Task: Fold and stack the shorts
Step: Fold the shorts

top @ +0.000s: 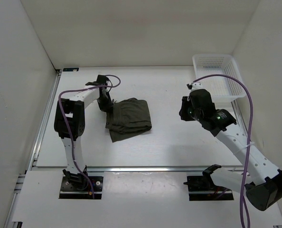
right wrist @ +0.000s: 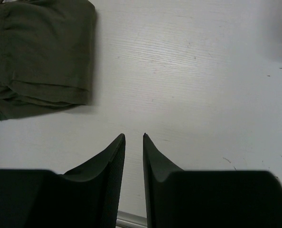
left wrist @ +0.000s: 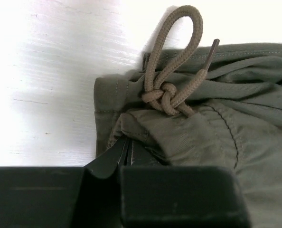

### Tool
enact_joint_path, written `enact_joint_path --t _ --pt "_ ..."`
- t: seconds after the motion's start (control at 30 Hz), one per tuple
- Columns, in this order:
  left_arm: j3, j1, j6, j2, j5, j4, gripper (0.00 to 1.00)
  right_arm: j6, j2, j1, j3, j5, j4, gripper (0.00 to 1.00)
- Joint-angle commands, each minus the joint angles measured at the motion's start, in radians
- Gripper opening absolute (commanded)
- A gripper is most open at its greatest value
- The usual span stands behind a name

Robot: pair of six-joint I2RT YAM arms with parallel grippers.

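Note:
The dark olive-green shorts [top: 130, 118] lie folded into a compact bundle on the white table, left of centre. My left gripper [top: 108, 108] is at their left edge, by the waistband. In the left wrist view its fingers [left wrist: 126, 145] are pressed together with a fold of the shorts [left wrist: 226, 137] pinched at the tips, just below the knotted drawstring [left wrist: 172, 90]. My right gripper [top: 183, 113] hovers over bare table to the right of the shorts. Its fingers [right wrist: 134, 136] stand a narrow gap apart with nothing between them, and the shorts [right wrist: 41, 57] show at upper left.
A white mesh basket [top: 212, 57] stands at the back right corner, just behind the right arm. White walls close in the table on the left, back and right. A metal rail [top: 41, 128] runs along the table's left edge.

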Motion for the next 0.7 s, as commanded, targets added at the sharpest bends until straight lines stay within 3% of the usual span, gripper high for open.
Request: enact_joint_path --t 0.0,0.1,0.2,0.3,0.37,0.43,0.67 --pt "0.024 -0.006 -0.02 -0.04 -0.028 0.008 0.1 0.009 -0.042 -0.001 -0.003 0.04 -0.025 0.26" --pt "0.047 -0.006 -0.02 -0.107 -0.074 -0.039 0.1 0.009 -0.065 -0.001 0.025 0.061 -0.07 0.27" --pt "0.117 -0.006 -0.011 -0.204 -0.126 -0.145 0.1 0.02 -0.089 -0.001 0.063 0.083 -0.104 0.43" --pt "0.182 -0.006 0.023 -0.301 -0.163 -0.226 0.1 0.087 -0.116 -0.001 0.077 0.188 -0.163 0.84" --pt "0.191 -0.006 0.035 -0.373 -0.223 -0.297 0.1 0.134 -0.125 -0.001 0.099 0.285 -0.206 0.99" --pt "0.191 -0.006 0.035 -0.423 -0.257 -0.334 0.1 0.194 -0.125 -0.01 0.099 0.396 -0.263 0.99" --pt "0.065 0.055 0.006 -0.74 -0.3 -0.382 0.12 0.24 -0.172 -0.01 0.067 0.419 -0.294 1.0"
